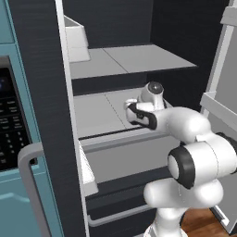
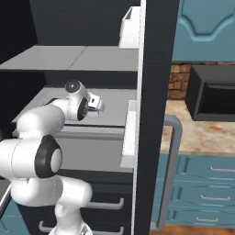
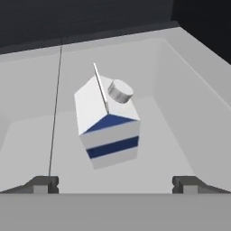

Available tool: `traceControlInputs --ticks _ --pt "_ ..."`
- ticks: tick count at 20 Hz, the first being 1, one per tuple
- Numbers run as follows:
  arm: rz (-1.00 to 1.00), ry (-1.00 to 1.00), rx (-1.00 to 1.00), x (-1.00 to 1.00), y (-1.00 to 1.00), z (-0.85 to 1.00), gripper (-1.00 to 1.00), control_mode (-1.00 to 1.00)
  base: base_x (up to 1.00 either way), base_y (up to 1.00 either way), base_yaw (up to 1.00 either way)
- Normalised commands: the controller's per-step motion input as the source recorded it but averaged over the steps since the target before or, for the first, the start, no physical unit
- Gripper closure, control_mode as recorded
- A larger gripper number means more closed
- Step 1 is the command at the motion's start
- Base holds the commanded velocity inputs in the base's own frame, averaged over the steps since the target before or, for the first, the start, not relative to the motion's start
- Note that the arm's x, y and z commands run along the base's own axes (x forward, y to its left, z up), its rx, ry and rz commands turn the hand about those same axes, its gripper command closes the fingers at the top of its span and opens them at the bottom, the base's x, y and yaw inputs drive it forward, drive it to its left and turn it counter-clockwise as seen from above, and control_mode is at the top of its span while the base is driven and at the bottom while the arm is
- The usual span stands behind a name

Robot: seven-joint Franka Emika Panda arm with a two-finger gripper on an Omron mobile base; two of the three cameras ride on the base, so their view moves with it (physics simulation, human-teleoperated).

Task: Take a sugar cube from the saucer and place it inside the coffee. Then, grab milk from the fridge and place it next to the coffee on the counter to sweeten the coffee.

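The milk [image 3: 108, 122], a white carton with blue bands, a gabled top and a grey cap, stands upright in a pale grey tray [image 3: 180, 90] inside the fridge [image 1: 129, 60]. My gripper [image 3: 115, 185] hovers just in front of the carton, open, with its fingertips [image 3: 43, 184] spread wider than the carton and touching nothing. From the base views my arm's wrist [image 1: 152, 92] reaches over the middle fridge shelf [image 2: 105, 112]. The counter [image 2: 206, 133] lies to the right of the fridge. The coffee, saucer and sugar cube are out of view.
A dark fridge side panel [image 1: 46, 115] with a grey bar handle [image 2: 172, 174] stands close beside the arm. The open door with its bins [image 1: 222, 97] is on the right. A white container [image 1: 76, 41] is fixed to the inside of the open door, beside the upper shelf. A black microwave [image 2: 213, 92] stands on the counter.
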Motion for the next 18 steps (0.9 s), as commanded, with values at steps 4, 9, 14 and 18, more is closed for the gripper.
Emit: traceControlInputs --ticks 4,9,14,18 --pt "0.0 0.0 -0.01 0.42 0.04 -0.11 -1.0 -1.0 0.0 0.0 0.0" --pt "0.0 0.0 0.0 0.33 0.0 -0.06 -1.0 -1.0 0.0 0.0 0.0" --pt "0.0 0.0 0.0 0.3 0.0 -0.12 -1.0 -1.0 0.0 0.0 0.0" --pt "0.0 0.0 -0.01 0.21 0.0 -0.14 -1.0 -1.0 0.0 0.0 0.0"
